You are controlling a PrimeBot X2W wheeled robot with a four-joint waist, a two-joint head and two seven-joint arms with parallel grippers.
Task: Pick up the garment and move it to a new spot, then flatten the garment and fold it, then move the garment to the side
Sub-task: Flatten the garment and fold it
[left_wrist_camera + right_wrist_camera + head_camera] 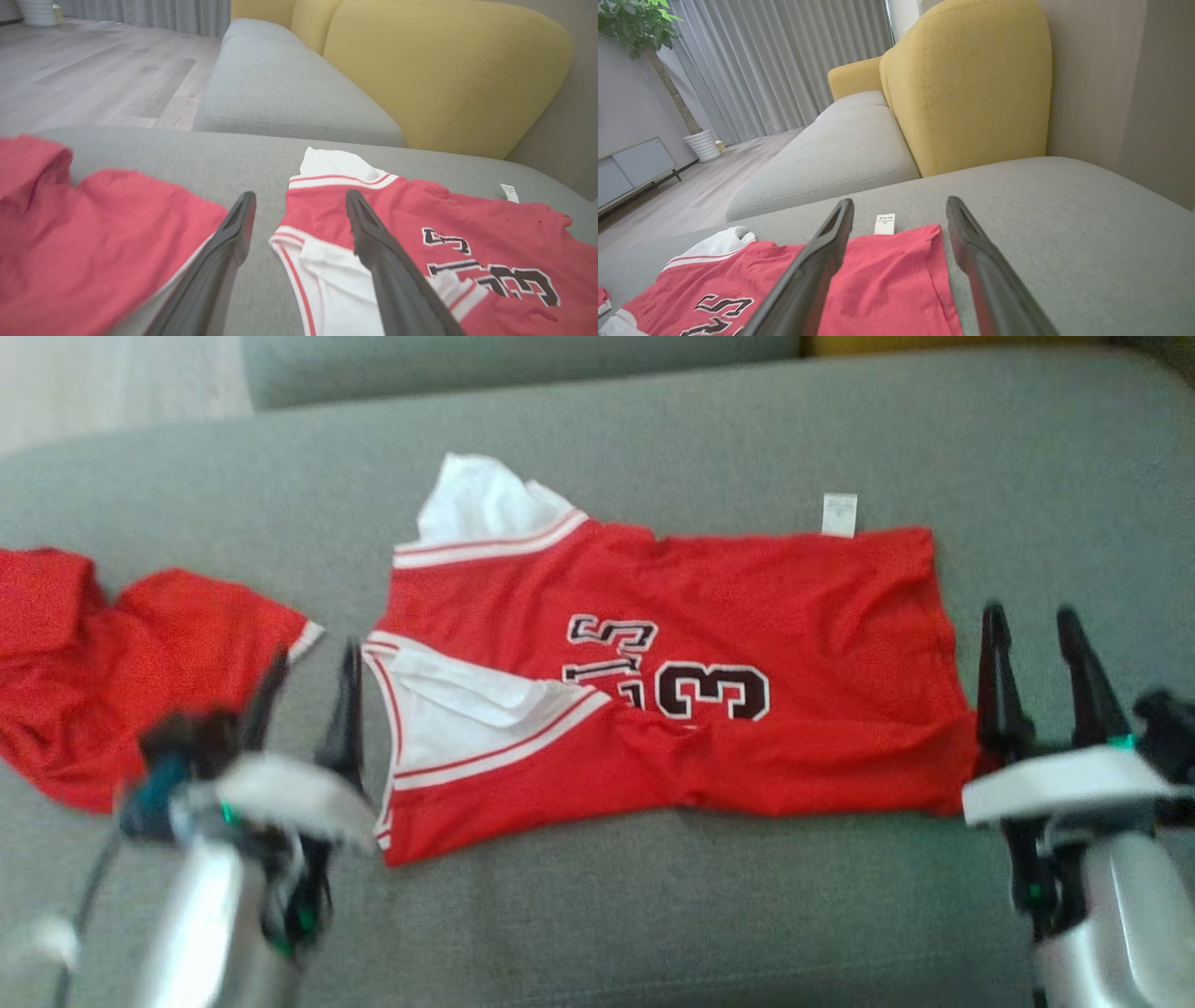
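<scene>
A red basketball jersey, the garment (747,616), lies spread sideways on the grey sofa seat (709,915), collar and white trim to the left, hem and white tag (839,513) to the right; black numbers show at its middle. It also appears as the garment (458,219) and the garment (887,275) in the wrist views. My left gripper (308,686) hovers open just left of the neckline, holding nothing. By the hem's near corner my right gripper (1032,630) stands open and empty.
A second red garment (121,681) lies bunched at the seat's left end, close to my left arm. Yellow backrest cushions (444,70) and another grey seat (280,88) lie beyond. Wooden floor (93,70), curtains and a potted plant (649,42) are farther off.
</scene>
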